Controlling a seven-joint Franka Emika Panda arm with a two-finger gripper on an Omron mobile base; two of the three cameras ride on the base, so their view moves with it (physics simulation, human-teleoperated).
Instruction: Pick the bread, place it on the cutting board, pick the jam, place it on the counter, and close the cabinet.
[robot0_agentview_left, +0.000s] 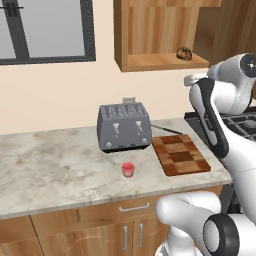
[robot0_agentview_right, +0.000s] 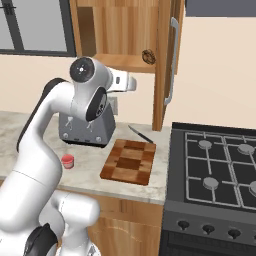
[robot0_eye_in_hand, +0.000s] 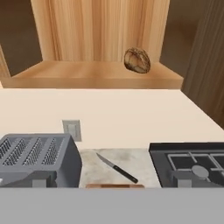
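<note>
Bread (robot0_eye_in_hand: 137, 60) sits on the bottom shelf of the open wall cabinet (robot0_agentview_left: 155, 35), toward the shelf's right end and near its front edge; the same roll shows in the left base view (robot0_agentview_left: 184, 53) and the right base view (robot0_agentview_right: 148, 56). Cabinet door (robot0_agentview_right: 167, 60) stands swung open, its vertical bar handle (robot0_agentview_right: 172, 60) facing the stove (robot0_agentview_right: 220, 170). Jam (robot0_agentview_left: 128, 169) stands upright on the tabletop (robot0_agentview_left: 50, 170), in front of the toaster (robot0_agentview_left: 124, 126) and left of the cutting board (robot0_agentview_left: 180, 154), apart from both; it also appears in the right base view (robot0_agentview_right: 67, 161). Cutting board lies flat with nothing on it, between the toaster and the stove. A knife (robot0_eye_in_hand: 116, 167) with a dark handle lies on the tabletop behind the board, blade pointing toward the toaster. A wall socket (robot0_eye_in_hand: 71, 129) sits on the wall just above the toaster. The arm is raised with its wrist at about the height of the cabinet's lower edge, in front of the wall below the shelf; the hand camera looks level toward the cabinet and the bread. Gripper: the fingers show at the lower left and lower right of the hand view, wide apart; nothing is seen held.
</note>
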